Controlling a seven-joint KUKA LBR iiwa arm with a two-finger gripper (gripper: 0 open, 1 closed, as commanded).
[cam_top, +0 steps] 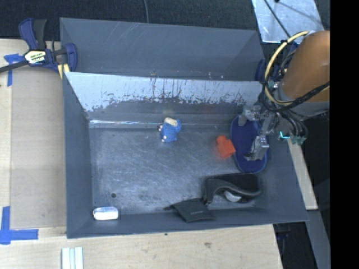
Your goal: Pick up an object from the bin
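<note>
The blue oval thing (pixel 241 143), dish-like and dark blue, lies against the bin's (pixel 168 49) right-hand wall, and everything else I place from it. My gripper (pixel 259 145) is right over its far-right half, low enough that it seems to touch the blue surface or sit just above it. Whether the pincer is wide or narrow I cannot tell from here, because the wrist and its cables crowd that spot.

I judge the step in hand to be the closing-in on this blue oval. To do it well I would keep the gripper square to the oval's raised edge and take that edge, not the flat middle. I would also keep off the wall just to the right, so that nothing wedges as I lift.

An orange block (pixel 225 146) sits just beside the oval's left edge and could get nudged. A black curved thing (pixel 233 189) lies just in front of the oval, near the front wall. A small blue toy (pixel 169 130) stands well apart to the left, by the back wall. A white lozenge (pixel 105 212) lies furthest off, in the front-left corner.

I can read no brand, label or writing on any of these.
</note>
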